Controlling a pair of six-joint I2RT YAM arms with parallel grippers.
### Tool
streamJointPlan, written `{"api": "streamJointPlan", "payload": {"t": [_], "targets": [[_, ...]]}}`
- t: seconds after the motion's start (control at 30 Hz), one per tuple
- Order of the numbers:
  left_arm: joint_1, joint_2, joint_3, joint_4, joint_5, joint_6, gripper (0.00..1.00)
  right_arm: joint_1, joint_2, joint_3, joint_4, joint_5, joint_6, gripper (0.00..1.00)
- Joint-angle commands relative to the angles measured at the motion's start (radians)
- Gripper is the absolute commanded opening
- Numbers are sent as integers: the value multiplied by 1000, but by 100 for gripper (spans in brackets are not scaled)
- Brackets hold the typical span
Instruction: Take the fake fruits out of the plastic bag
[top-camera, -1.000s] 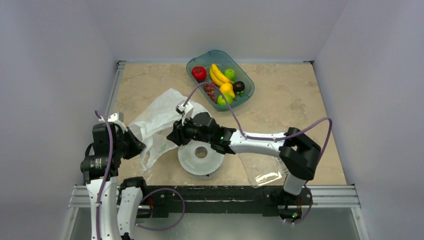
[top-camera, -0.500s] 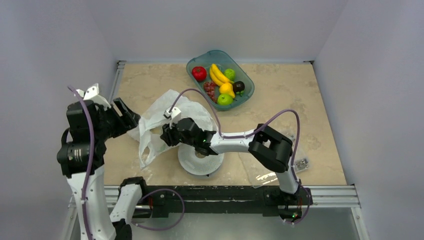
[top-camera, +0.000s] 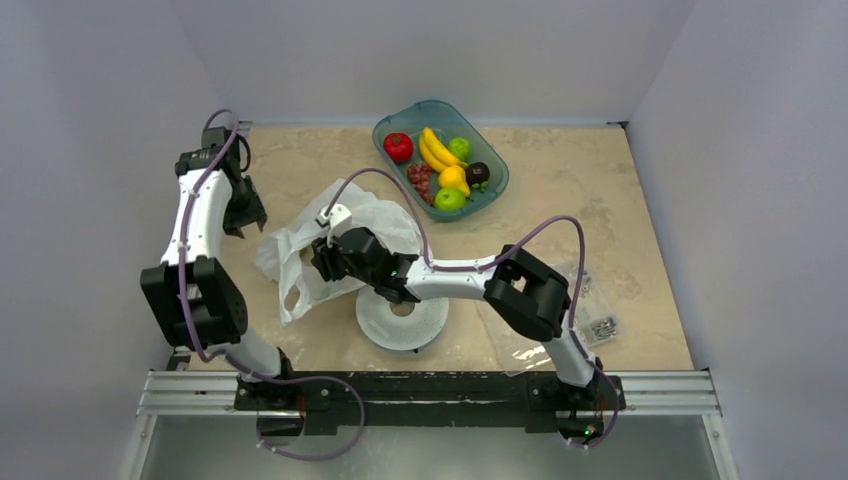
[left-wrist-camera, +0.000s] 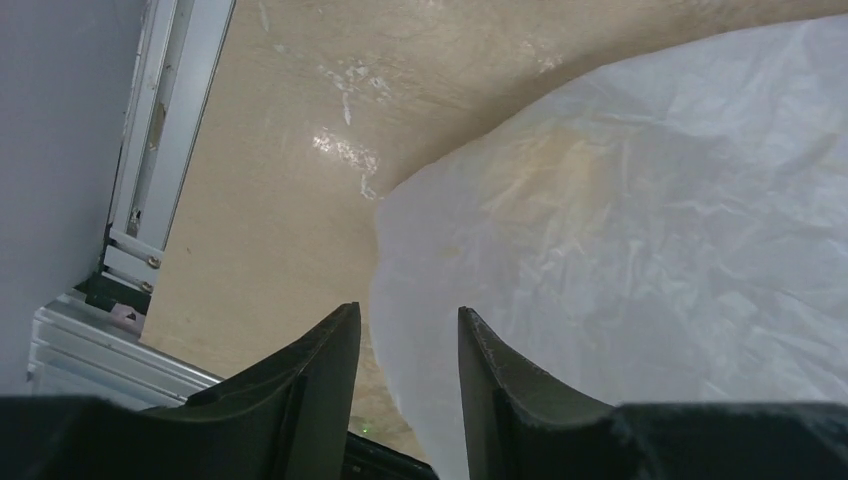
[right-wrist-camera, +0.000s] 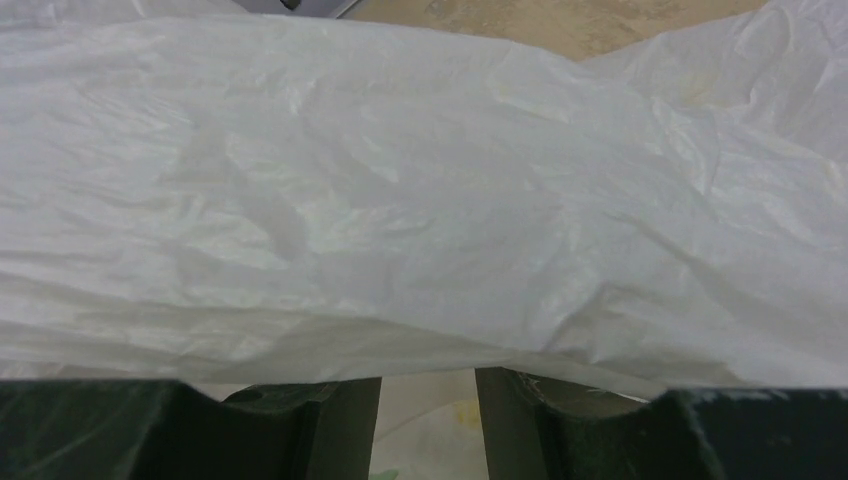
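The white plastic bag (top-camera: 335, 222) lies crumpled left of the table's middle and looks puffed open. It fills much of the left wrist view (left-wrist-camera: 640, 230) and the right wrist view (right-wrist-camera: 420, 200). The fake fruits lie in a teal tray (top-camera: 495, 155) at the back: red apple (top-camera: 398, 147), green apples (top-camera: 459, 148) (top-camera: 450, 198), yellow fruit (top-camera: 453, 178), grape cluster (top-camera: 420, 181). My left gripper (top-camera: 243, 215) (left-wrist-camera: 410, 320) is open above the bag's left edge. My right gripper (top-camera: 318, 260) (right-wrist-camera: 428, 385) is open, its fingertips under the bag's upper layer at the mouth.
A banana bunch (top-camera: 434, 150) and a dark plum (top-camera: 477, 172) share the tray. A white round reel (top-camera: 402, 318) sits under my right forearm. A clear box of screws (top-camera: 598, 326) lies at the front right. The metal rail (left-wrist-camera: 150, 150) runs along the left edge.
My left arm has swung from the front left back to the bag's far-left edge. My right gripper has pushed further left into the bag's mouth.
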Motion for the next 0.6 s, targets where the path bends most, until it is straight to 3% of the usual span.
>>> {"api": "streamJointPlan", "payload": {"t": [0.0, 0.13, 0.4, 0.57], "targets": [[5, 101, 4, 69, -55, 44, 38, -3, 26, 69, -11, 34, -35, 39], [-26, 185, -24, 128, -77, 75, 35, -3, 63, 104, -34, 54, -48, 41], [-68, 324, 1, 109, 141, 96, 29, -3, 144, 220, -134, 166, -68, 50], [-109, 358, -5, 95, 202, 115, 28, -2, 188, 269, -151, 174, -82, 64]]}}
